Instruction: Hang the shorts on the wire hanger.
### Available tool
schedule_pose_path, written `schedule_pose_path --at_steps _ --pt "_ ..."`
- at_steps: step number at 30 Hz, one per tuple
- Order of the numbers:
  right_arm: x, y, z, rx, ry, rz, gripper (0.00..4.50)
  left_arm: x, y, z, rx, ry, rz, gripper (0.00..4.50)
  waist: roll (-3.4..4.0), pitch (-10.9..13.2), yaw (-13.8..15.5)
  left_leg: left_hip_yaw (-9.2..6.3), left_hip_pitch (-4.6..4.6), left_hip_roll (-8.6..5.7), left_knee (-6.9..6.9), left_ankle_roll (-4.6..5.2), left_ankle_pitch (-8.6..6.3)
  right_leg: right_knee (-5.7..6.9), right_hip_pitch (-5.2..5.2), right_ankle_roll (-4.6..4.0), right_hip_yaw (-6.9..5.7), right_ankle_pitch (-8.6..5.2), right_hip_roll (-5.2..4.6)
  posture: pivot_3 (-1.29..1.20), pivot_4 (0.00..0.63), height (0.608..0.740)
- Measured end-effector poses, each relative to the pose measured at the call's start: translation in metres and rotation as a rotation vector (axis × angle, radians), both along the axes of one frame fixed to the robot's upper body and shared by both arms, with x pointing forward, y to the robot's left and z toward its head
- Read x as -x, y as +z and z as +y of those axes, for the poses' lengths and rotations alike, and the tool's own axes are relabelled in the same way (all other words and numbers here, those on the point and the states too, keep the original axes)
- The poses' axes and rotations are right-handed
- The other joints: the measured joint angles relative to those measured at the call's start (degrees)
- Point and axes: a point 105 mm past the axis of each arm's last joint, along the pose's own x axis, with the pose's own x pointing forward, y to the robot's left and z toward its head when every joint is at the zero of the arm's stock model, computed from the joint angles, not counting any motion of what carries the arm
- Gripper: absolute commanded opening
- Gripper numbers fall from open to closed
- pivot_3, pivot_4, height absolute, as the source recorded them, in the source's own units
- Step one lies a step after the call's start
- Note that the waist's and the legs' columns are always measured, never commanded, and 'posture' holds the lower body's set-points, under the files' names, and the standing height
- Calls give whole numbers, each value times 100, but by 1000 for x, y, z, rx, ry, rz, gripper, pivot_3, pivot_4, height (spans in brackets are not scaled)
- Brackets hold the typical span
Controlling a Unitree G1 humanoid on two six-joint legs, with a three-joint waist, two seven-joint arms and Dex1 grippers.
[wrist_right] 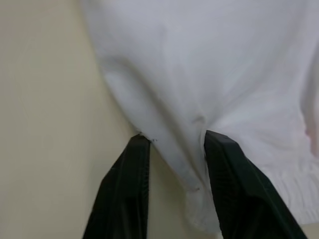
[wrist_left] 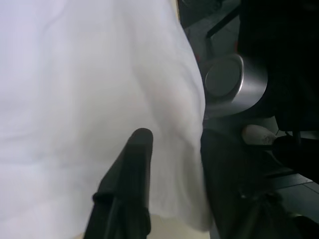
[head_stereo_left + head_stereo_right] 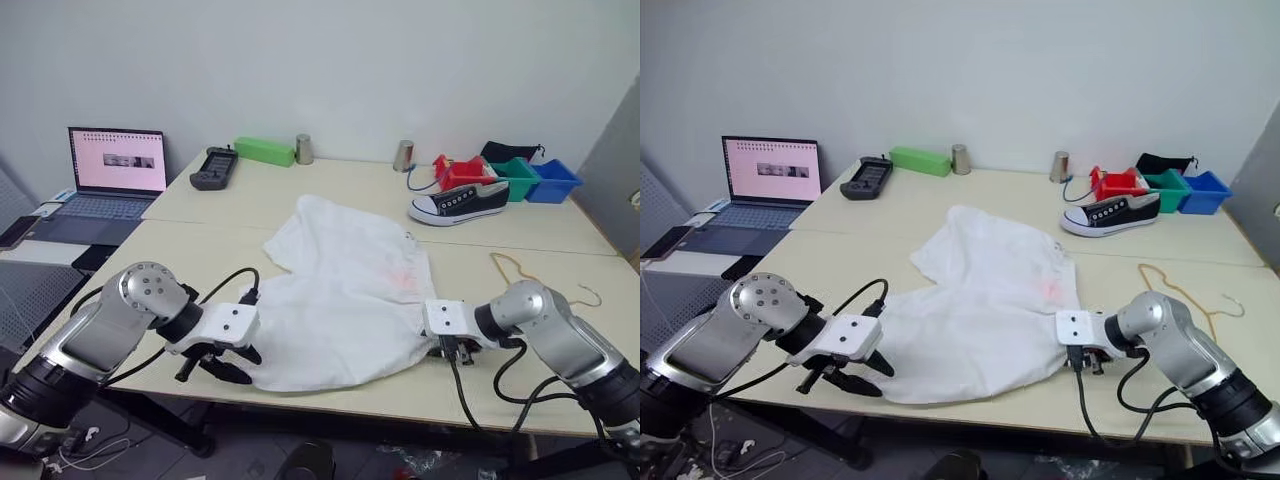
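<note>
Shorts of thin white fabric lie spread on the near part of the pale table, one end reaching toward the far side and the wider end bunched along the near edge; a faint orange-red tint shows through the cloth near its right side. The right gripper sits at the shorts' near right corner. In the right wrist view its two black fingers stand apart with a fold of the white cloth lying between them, its tip just past the fabric's edge; the fingers do not appear pressed together on it. The left gripper is at the shorts' near left edge, a little above the table, just inside its near edge. In the left wrist view one black finger shows against the white cloth; I cannot tell how far its jaws are parted or whether they hold any fabric.

To the right of the shorts, the wire hanger lies flat on the table, apart from the cloth, its small hook pointing right. Farther off stand a black-and-white sneaker, then red, green and blue bins. Along the far edge are two metal cups, a green box and a black handheld controller. An open laptop rests at the far left.
</note>
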Motion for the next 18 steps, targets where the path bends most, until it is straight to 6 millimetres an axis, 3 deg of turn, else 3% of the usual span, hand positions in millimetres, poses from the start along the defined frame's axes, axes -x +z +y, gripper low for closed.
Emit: schedule_pose_path --at_steps 9,10,13,18 --pt "10 1 -1 10 7 24 4500 -2 -2 4 -10 -25 4 4235 1 1 55 14 0 1 0 0 -3 -5 -2 3 3 -2 1 415 0 740" --pt "9 1 0 6 0 13 4500 0 0 4 4 -25 15 4454 1 1 55 16 0 1 0 -1 -3 -4 -3 3 4 -2 2 415 0 740" --pt "0 4 -3 12 -25 -17 4500 0 15 -1 69 -22 31 4483 4 3 65 16 0 1 1 -1 -3 -5 -3 3 3 -3 5 414 0 740" --pt "-28 16 -12 34 -59 -113 4500 -6 56 -33 296 -6 69 4483 2 3 56 17 -3 -2 3 -1 -3 -10 -2 9 3 -6 9 423 0 740"
